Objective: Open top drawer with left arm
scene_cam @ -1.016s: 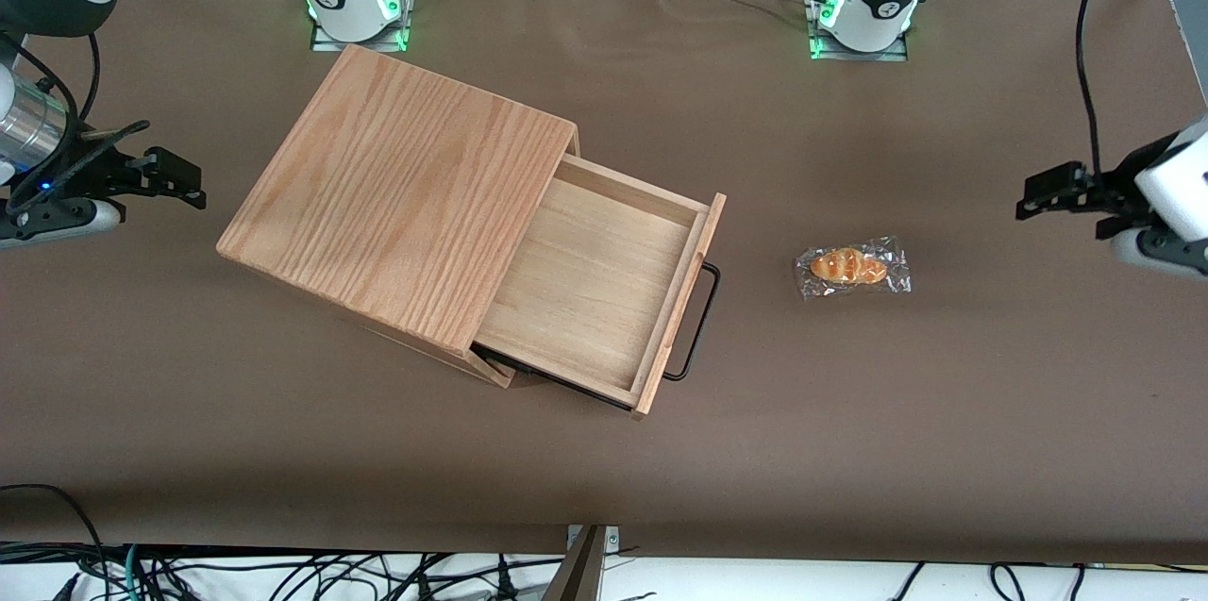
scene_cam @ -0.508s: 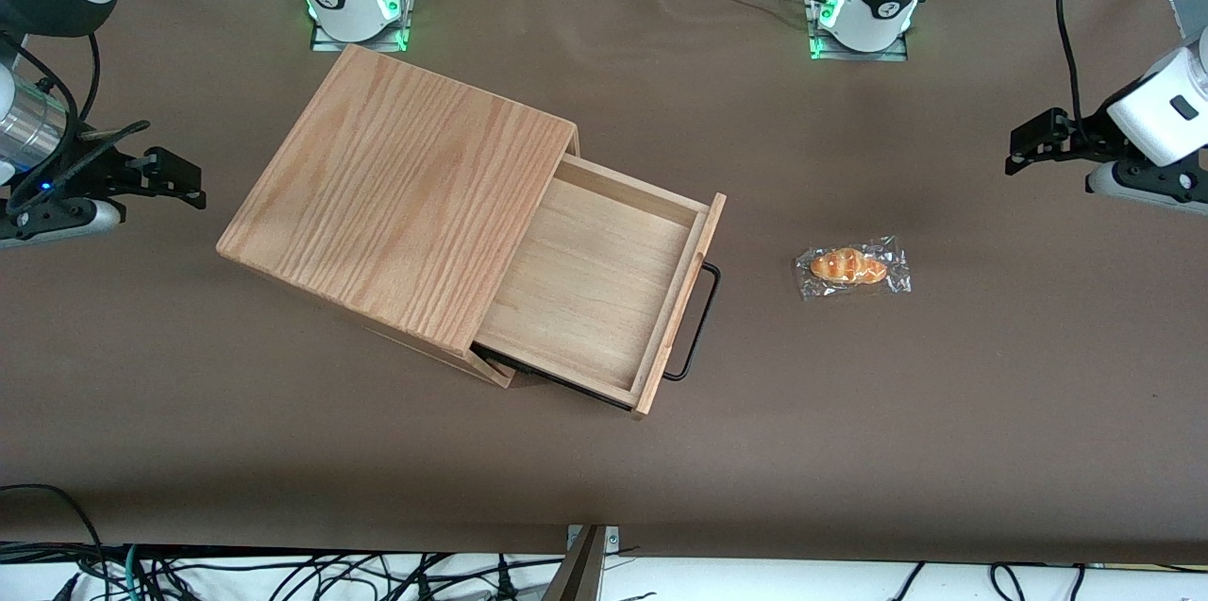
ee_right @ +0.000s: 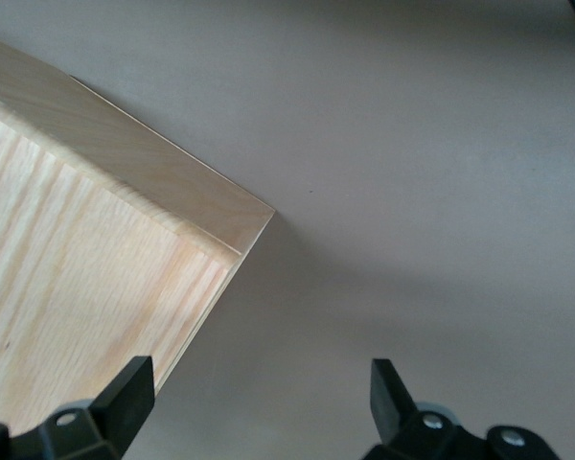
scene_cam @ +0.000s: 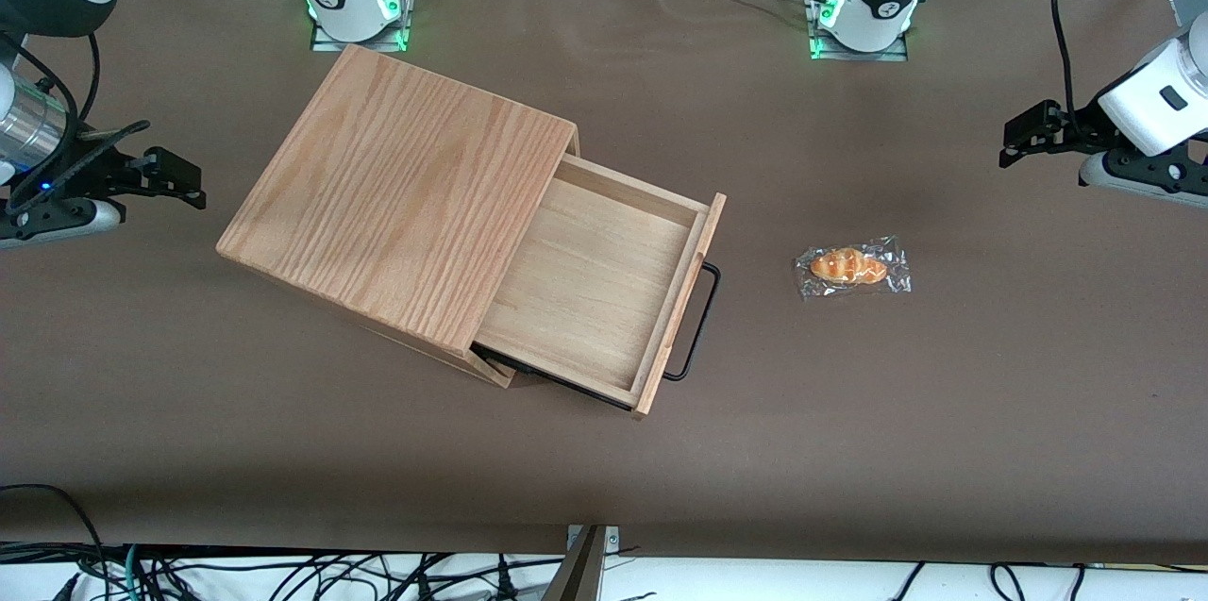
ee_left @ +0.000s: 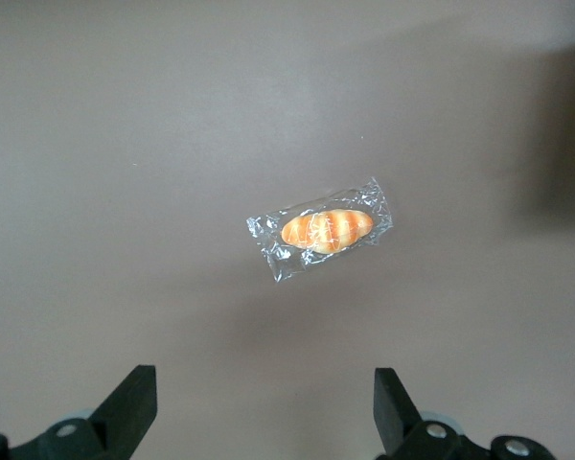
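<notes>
Drawer, shallow pale-wood tray (scene_cam: 604, 275) with thin black wire handle (scene_cam: 694, 323), stands pulled far out of oak-grain box (scene_cam: 396, 195) mid-table. Black two-finger gripper (scene_cam: 1024, 131) on white left arm (scene_cam: 1147, 115) hovers well apart toward working arm's end, fingers (ee_left: 129, 407) spread, empty. Plastic-wrapped bread roll (scene_cam: 851, 267) lies between drawer and gripper on brown table (scene_cam: 944, 393).

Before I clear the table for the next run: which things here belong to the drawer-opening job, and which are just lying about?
Belongs to the job:
- top drawer, pulled out, nothing in it
- its black wire handle
- left arm's gripper, open, holding nothing, toward the working arm's end of the table

Just lying about:
- wrapped bread roll, on the table between drawer and gripper
</notes>
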### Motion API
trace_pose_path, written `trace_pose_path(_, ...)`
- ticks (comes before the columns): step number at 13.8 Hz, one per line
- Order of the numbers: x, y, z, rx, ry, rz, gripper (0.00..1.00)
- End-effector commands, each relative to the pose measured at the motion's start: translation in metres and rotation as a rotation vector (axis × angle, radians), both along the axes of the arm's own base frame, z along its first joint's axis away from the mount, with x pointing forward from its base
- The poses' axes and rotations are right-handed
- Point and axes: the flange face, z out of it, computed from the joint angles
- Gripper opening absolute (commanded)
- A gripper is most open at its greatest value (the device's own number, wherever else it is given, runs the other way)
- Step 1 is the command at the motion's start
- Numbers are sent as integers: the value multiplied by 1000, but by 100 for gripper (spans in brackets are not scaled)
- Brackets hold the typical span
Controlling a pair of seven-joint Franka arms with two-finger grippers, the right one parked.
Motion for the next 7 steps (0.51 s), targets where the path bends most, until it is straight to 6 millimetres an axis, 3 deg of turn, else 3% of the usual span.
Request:
trace_pose_path(1, -4, 7, 2, 46, -17, -39, 100)
trace_pose_path(7, -3, 6, 1, 50, -17, -41, 100)
